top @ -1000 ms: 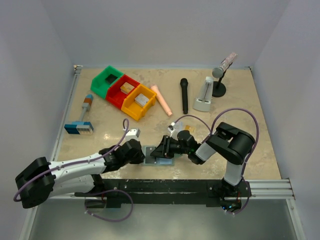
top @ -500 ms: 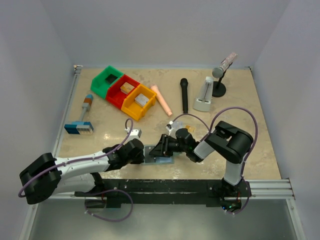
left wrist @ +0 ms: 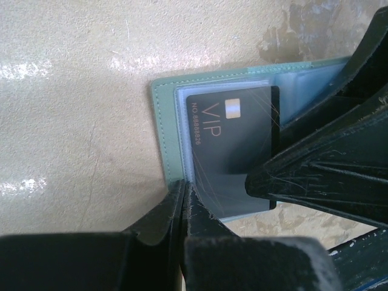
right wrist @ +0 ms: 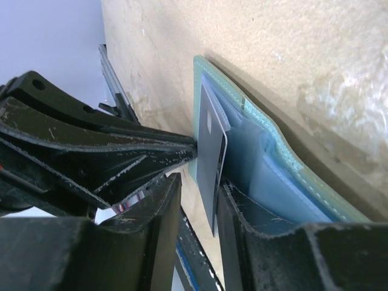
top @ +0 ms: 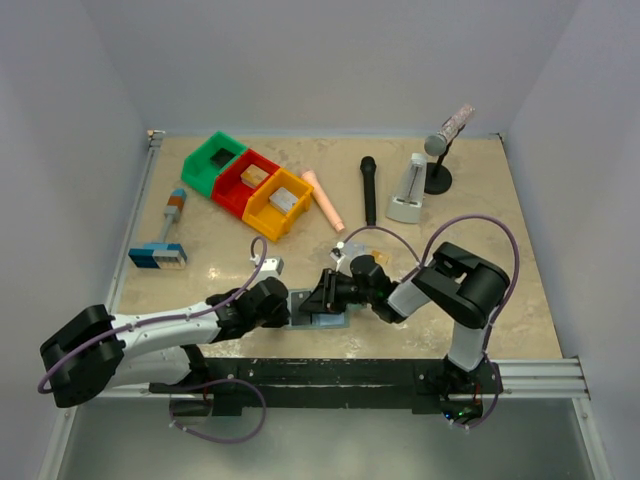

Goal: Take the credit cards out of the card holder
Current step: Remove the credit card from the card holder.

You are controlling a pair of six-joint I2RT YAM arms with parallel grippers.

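At six o'clock on the table (top: 200, 235), hard by the near edge: card holder (left wrist: 159, 124), pale teal bifold, lying open and flat, clear pocket panels upward. Seated in the panel at its nine o'clock end: VIP card (left wrist: 233, 142), dark grey, with printed chip and number, partly out, free end standing proud of the panel. No second card made out.

Left gripper (left wrist: 183, 195): clenched on the holder's stitched edge at nine o'clock, anchoring it. Forearm stretched long and low, reaching in from eight o'clock.

Right gripper (right wrist: 200, 185): jaws parted, astride the card's free end, one finger close against its face, a sliver of gap on the other side; no firm pinch visible. Arm folded tight at the elbow, wrist dropped low, fingers pointing toward nine o'clock, close to the left's fingertips.

Step in hand, by judgement: seizing the card for withdrawal. To do well:
- Close squarely on the card alone, clear of the pocket film.
- Take enough of the card's end to prevent slipping off.
- Draw straight toward three o'clock along the pocket's line, without twisting.
- Keep the left pinch firm to stop the holder trailing after.

Risk: slick card sliding from the pads, or soft holder buckling.
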